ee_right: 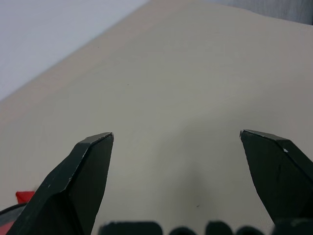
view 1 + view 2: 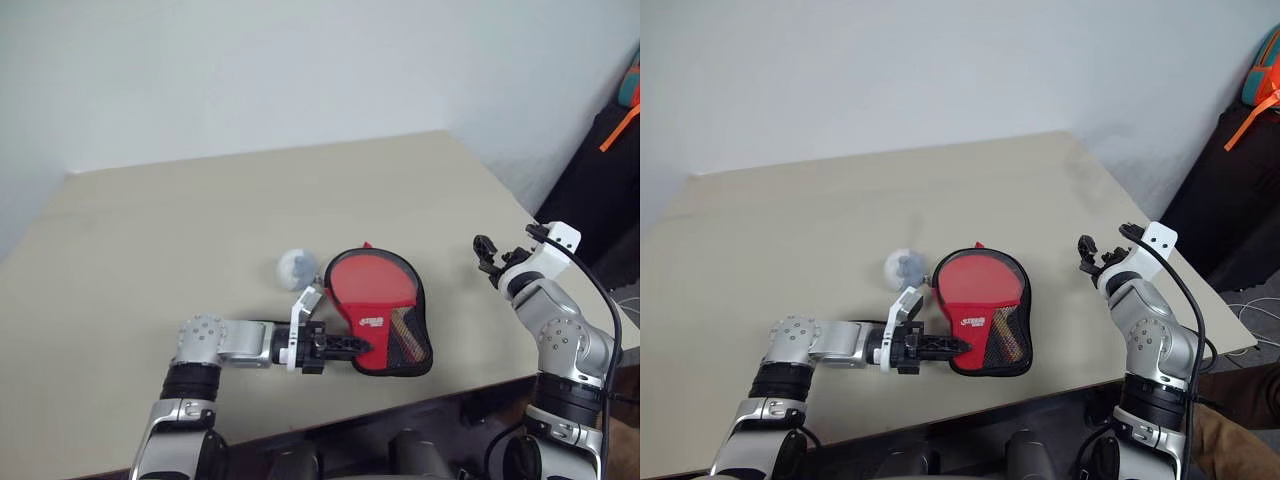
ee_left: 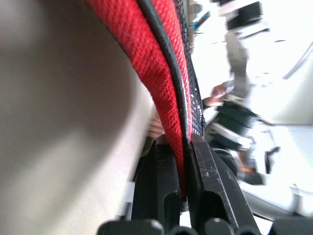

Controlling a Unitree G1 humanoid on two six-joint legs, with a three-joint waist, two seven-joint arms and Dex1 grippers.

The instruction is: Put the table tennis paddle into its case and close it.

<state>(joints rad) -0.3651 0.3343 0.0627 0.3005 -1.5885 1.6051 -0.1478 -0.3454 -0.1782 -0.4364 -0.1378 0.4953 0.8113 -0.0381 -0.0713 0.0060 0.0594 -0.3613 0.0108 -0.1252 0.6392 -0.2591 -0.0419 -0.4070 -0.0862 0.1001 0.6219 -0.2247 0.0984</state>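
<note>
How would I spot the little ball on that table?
Start at the beige table and find the red paddle lying in its black case near the front edge. The ball sits just left of it: small, round, greyish-white.

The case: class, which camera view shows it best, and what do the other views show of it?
The left eye view shows the whole case on the table; the right eye view matches. The left wrist view shows its red edge pinched by the left gripper. The right wrist view shows a red corner.
</note>
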